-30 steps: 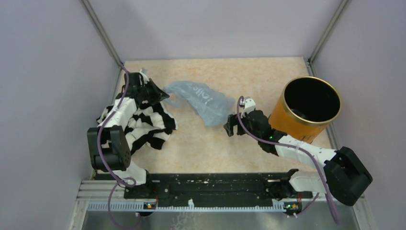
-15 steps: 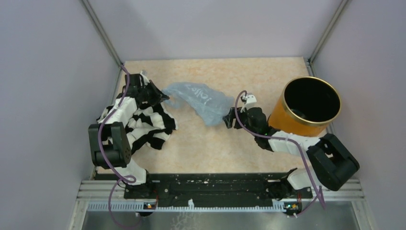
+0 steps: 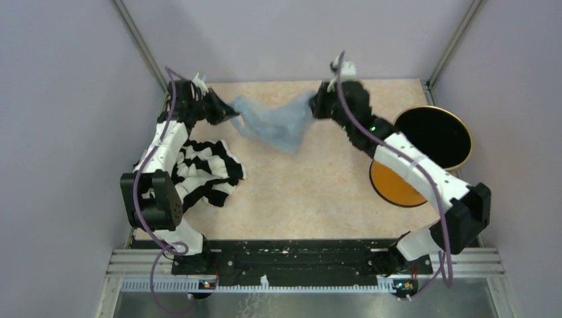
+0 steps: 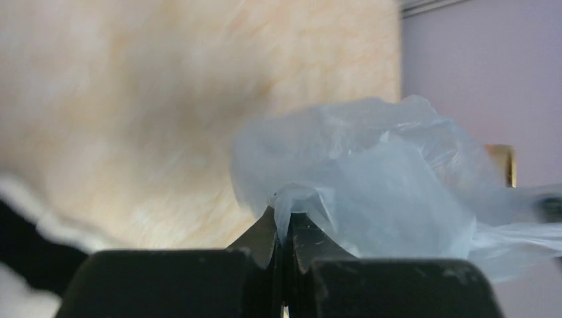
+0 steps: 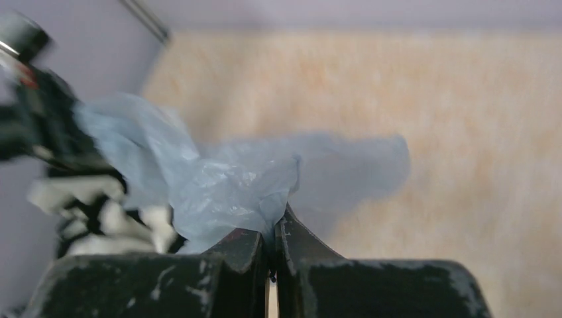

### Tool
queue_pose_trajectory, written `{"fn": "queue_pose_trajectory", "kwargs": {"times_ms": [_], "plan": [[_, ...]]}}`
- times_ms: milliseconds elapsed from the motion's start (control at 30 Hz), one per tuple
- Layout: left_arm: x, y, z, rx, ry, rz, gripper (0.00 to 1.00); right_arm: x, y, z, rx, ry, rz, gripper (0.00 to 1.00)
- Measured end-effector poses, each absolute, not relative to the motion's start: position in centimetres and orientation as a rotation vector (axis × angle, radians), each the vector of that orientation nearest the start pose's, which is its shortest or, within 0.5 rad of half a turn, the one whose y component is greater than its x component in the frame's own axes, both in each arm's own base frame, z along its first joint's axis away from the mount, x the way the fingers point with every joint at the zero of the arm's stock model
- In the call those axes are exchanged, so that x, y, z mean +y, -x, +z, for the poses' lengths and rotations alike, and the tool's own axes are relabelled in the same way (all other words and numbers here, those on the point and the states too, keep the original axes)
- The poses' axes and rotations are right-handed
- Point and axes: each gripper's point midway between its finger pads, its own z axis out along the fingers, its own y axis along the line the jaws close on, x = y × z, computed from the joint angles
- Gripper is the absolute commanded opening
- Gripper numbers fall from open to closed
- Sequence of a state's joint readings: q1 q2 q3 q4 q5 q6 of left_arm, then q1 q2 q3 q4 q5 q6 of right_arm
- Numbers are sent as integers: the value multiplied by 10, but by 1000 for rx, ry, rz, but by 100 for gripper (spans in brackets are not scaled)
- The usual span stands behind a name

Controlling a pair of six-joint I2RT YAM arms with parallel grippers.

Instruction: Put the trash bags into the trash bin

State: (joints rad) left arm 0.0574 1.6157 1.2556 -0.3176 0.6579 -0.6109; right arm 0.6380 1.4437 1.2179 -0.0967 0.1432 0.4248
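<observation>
Beige marbled bench point(image 3: 311, 192), walled on three sides. Left side: black-and-white striped cloth heap point(image 3: 205, 172) crumpled flat on it. Right side: orange cylindrical trash bin point(image 3: 395, 185) with gold rim, opening up, well apart from the cloth.

We read no text, label, brand, number or sign in any view. The pale-blue trash bag point(image 3: 275, 126) shows no legible print, though both wrist views are blurred and fine lettering might escape us. The trash bin point(image 3: 394, 185) wall shows plain orange.
</observation>
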Motion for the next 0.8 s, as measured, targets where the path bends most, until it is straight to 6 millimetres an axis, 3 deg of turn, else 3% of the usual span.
{"fn": "queue_pose_trajectory", "kwargs": {"times_ms": [67,100,133,167,233,300,367,400,433,467,500,567,600,633,667,700,733,767,800], "plan": [[-120,-436,257,2133,252,-1042,0,271,-385,359,1774,109,611,0],[-133,-441,297,2055,159,-1037,0,266,-381,422,1656,108,636,0],[-153,-441,348,1941,36,-1023,0,260,-373,469,1556,105,657,0],[-170,-435,391,1835,-63,-1012,0,247,-356,522,1435,101,682,0],[-209,-393,487,1551,-268,-984,0,217,-311,590,1250,92,723,0],[-226,-326,549,1320,-398,-979,0,189,-271,620,1131,82,747,0],[-210,-300,570,1215,-387,-910,0,174,-255,624,1078,55,752,0],[-197,-299,575,1183,-348,-855,0,175,-260,616,1082,44,748,0],[-188,-306,573,1184,-304,-813,0,185,-274,596,1129,42,739,0],[-184,-321,560,1218,-266,-784,0,198,-293,566,1203,50,724,0],[-186,-344,532,1296,-234,-766,0,220,-319,520,1313,72,706,0],[-200,-394,433,1550,-186,-755,0,267,-367,390,1620,140,654,0],[-203,-405,387,1660,-168,-750,0,282,-377,315,1799,183,612,0],[-207,-414,312,1843,-138,-743,0,286,-377,236,1997,221,541,0],[-204,-406,240,2040,-105,-723,0,278,-359,161,2212,270,454,0],[-198,-389,189,2204,-73,-699,0,266,-340,124,2345,304,386,0],[-191,-365,154,2350,-41,-675,0,251,-318,104,2466,340,314,0],[-186,-347,141,2442,-22,-662,0,245,-311,113,2486,355,294,0],[-186,-342,152,2446,-24,-667,0,246,-313,140,2464,365,296,0]]}}
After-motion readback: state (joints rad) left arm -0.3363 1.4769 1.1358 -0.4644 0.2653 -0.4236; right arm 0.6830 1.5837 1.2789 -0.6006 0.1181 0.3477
